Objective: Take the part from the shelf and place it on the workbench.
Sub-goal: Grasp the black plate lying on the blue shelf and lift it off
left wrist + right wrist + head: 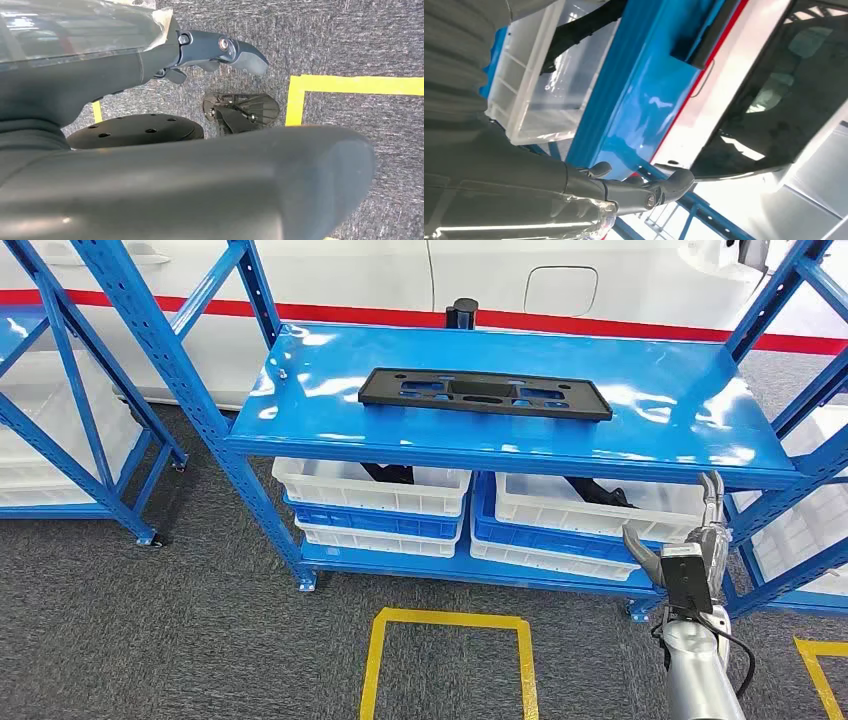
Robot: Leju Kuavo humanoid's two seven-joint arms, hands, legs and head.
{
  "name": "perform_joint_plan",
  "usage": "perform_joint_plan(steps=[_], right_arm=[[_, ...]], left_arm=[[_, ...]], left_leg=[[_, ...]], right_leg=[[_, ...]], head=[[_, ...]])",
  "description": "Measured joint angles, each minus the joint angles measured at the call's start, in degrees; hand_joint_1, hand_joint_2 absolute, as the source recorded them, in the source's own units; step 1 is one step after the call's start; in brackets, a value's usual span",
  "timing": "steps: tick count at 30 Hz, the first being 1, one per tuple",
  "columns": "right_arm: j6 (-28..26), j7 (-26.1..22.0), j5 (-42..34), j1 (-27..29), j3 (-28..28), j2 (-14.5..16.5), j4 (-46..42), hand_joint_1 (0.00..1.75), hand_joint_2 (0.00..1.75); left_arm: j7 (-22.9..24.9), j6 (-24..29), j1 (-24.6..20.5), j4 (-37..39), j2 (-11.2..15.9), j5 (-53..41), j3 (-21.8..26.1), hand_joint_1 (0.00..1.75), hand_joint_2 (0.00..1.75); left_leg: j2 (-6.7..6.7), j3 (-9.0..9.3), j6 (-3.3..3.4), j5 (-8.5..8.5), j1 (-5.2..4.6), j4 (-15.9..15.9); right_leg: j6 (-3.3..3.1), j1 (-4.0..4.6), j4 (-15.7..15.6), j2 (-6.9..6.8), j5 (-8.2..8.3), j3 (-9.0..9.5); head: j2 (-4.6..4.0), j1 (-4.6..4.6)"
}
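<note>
Nearest, yellow tape lines [450, 618] mark a rectangle on the grey carpet floor [150, 640] in front of the blue metal shelf unit [500, 445]. At the lower right of the head view the silver right arm rises, its right hand [700, 540] lifted with fingers apart and pointing up, holding nothing; it sits just in front of the shelf's front edge near the right-hand end. In the right wrist view the same right hand shows its dark fingers [669, 185] extended and bare, with the blue top surface beyond them.

Behind the hand, on the lower level, white plastic bins [590, 505] rest on blue plastic crates [375, 520], with dark parts lying inside the bins.

Farther back, the flat black rectangular plastic part [485, 393] with cut-out openings lies on the shelf's glossy top surface, about midway along its length and roughly midway from front to back. It is well apart from the right hand, up and to the left of it.

Beyond the shelf stands a white vehicle body with a red stripe [620, 325].

The left hand [220, 50] hangs over the carpet, fingers partly extended and gripping nothing.
</note>
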Motion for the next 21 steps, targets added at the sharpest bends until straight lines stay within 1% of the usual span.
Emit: perform_joint_plan(steps=[3, 5, 13, 17, 21], right_arm=[[-0.1, 0.0, 0.1, 0.3, 0.3, 0.0, -1.0, 0.00, 1.75], [-0.5, 0.1, 0.6, 0.9, 0.9, 0.0, -3.2, 0.00, 1.75], [-1.1, 2.5, 3.1, 3.6, 4.9, 0.1, -17.8, 0.00, 1.75], [-1.5, 2.9, 3.2, 4.7, 5.7, 0.0, -24.3, 0.00, 1.75], [-2.3, 3.3, 3.3, 5.6, 5.9, -1.0, -29.5, 0.00, 1.75]], left_arm=[[0.0, 0.0, 0.0, 0.0, 0.0, 0.1, 0.0, 0.00, 0.00], [-0.1, 0.0, 0.0, 0.0, 0.0, 0.2, 0.0, 0.00, 0.00], [0.0, -0.2, -0.2, 0.0, 0.0, 0.3, -0.4, 0.00, 0.00], [0.3, -0.4, -0.4, 0.0, 0.0, 0.1, -0.7, 0.00, 0.00], [0.5, -0.8, -0.6, 0.0, 0.0, -0.2, -0.8, 0.00, 0.00]], left_leg=[[-0.01, -0.01, 0.00, 0.00, -0.01, 0.0], [-0.01, -0.02, 0.00, 0.00, -0.01, 0.0], [-0.03, -0.01, 0.00, 0.00, 0.00, 0.0], [-0.03, -0.01, 0.00, 0.00, 0.00, 0.0], [-0.02, -0.01, 0.00, 0.00, -0.01, 0.0]], right_leg=[[0.00, 0.00, 0.0, -0.01, 0.00, 0.01], [0.00, -0.01, 0.0, -0.01, 0.00, 0.01], [0.00, 0.00, 0.0, -0.02, 0.00, -0.02], [0.00, 0.00, 0.0, -0.02, 0.00, -0.02], [0.00, -0.01, 0.0, -0.02, 0.00, -0.01]], head=[[0.00, 0.01], [0.00, 0.01], [0.00, 0.00], [0.00, 0.00], [0.00, 0.00]])
